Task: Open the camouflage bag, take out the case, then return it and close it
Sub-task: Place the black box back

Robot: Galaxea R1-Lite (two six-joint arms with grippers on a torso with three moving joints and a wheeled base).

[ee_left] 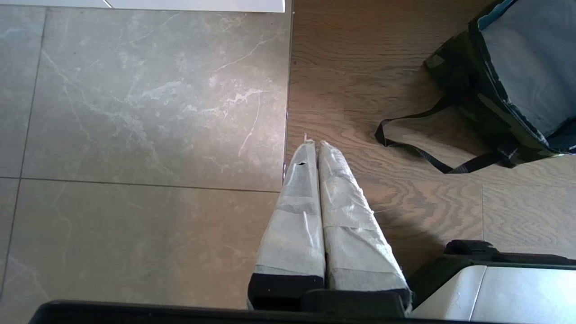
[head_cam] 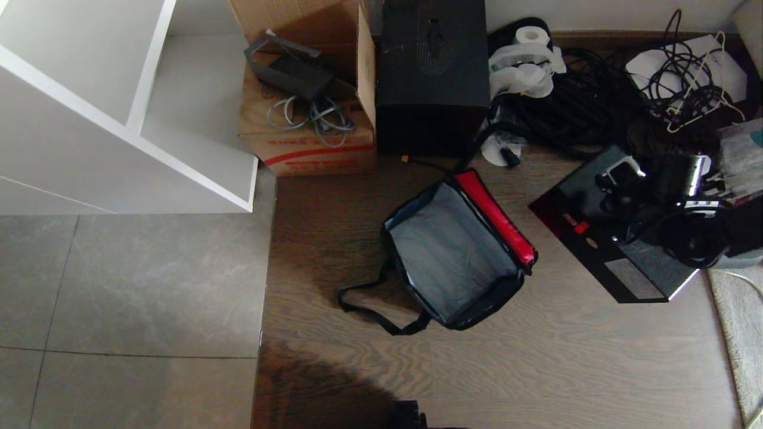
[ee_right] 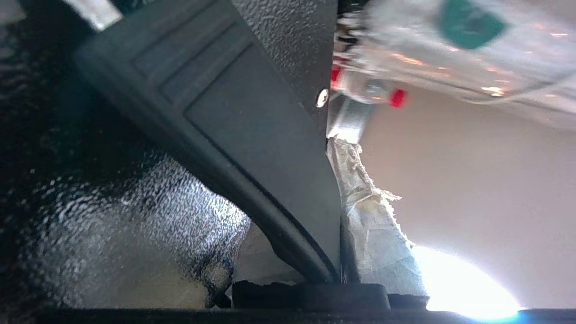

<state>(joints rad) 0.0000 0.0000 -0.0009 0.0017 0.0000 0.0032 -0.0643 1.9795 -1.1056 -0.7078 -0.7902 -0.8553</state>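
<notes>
At the far left of the head view stands a white shelf unit (head_cam: 125, 113) over grey floor tiles (head_cam: 131, 286). Beside it sits a cardboard box (head_cam: 307, 128) with a dark tray (head_cam: 289, 68) and a loop of grey cable (head_cam: 313, 116) on top, and next to that, touching its side, a tall black box (head_cam: 434, 77).

The left gripper (ee_left: 313, 146) hangs high over the seam where the tiles meet the wooden floor (head_cam: 536, 357); its taped fingers (ee_left: 294, 216) are pressed together with nothing between them.

In the middle, on the wood, lies the camouflage bag (head_cam: 456, 253), wide open: grey lining faces up, the red inner panel runs along its right edge, and one black strap (head_cam: 375, 307) trails out toward the tiles. The bag is hollow (only lining shows inside).

Right of the bag, apart from it, is the case (head_cam: 602, 238), flat, black and tilted, with small red latches on its face. The right gripper (head_cam: 620, 179) is at the case's upper end; in the right wrist view its taped finger (ee_right: 373, 225) lies tight against the black handle (ee_right: 252, 135), so the gripper is pinching the handle.

Behind, along the wall, are tangled black cables (head_cam: 572, 107), a roll of white paper (head_cam: 530, 36) and a white wire hanger (head_cam: 697, 89). A pale rug (head_cam: 739, 322) edges the far right.
</notes>
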